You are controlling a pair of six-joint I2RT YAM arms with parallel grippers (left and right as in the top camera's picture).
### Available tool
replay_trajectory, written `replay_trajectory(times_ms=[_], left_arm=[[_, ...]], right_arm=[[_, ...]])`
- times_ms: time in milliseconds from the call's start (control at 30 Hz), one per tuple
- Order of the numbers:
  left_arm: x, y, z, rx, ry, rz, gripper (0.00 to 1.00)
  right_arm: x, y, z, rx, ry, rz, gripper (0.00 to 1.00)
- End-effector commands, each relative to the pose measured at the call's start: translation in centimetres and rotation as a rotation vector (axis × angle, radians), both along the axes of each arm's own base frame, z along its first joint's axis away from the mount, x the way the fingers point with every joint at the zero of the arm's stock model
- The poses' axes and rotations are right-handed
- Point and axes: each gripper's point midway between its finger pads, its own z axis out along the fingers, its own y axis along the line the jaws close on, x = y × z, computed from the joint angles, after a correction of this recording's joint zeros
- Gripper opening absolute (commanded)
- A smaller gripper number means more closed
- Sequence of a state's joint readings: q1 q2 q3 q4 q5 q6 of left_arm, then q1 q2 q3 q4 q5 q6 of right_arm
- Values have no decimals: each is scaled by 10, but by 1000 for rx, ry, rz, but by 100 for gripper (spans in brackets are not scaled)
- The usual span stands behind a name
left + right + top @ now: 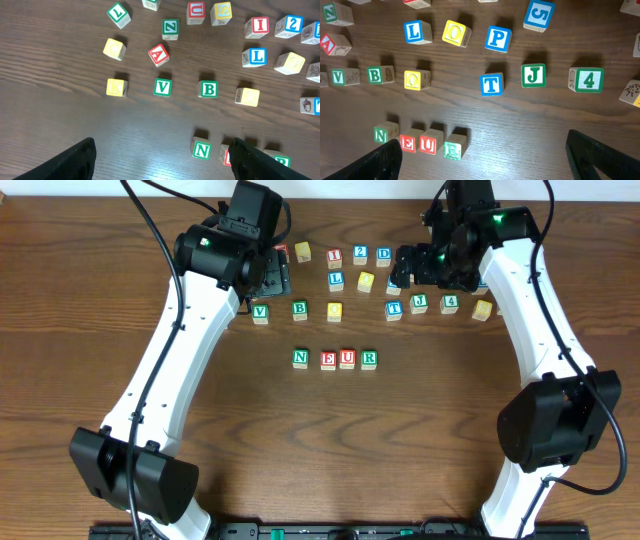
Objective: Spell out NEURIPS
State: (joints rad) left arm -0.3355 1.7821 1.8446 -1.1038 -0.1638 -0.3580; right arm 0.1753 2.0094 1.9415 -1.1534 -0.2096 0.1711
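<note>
Row on the table [420, 430], centre: green N [300, 358], red E [328, 360], red U [347, 359], green R [369, 359], letters up, close together in one line. Four of seven letters are placed, so the step in hand is judged to be the fetch of the fifth, I.

The red I [334, 255] lies in the loose group at the far side, well apart from the row and just beside a blue 2 [360, 252]. The blue P [498, 38] and the yellow S [221, 12] also lie in that group.

The left gripper [161, 141] and the right gripper [482, 137] hover above the table, fingers wide apart, with nothing between them.

Next move, as a judgement: centre one gripper over the red I, descend clear of the blue 2, close on two free sides, then set the cube just beside the green R, in line
</note>
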Motion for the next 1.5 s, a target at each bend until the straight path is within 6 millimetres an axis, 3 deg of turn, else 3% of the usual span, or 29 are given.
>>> replay_trajectory(times_ms=[0, 1467], left_arm=[[3, 4, 3, 14, -8, 2, 84], [0, 1, -3, 8, 11, -2, 84]], right_arm=[[-2, 5, 1, 4, -5, 19, 99], [-1, 6, 2, 5, -8, 19, 99]])
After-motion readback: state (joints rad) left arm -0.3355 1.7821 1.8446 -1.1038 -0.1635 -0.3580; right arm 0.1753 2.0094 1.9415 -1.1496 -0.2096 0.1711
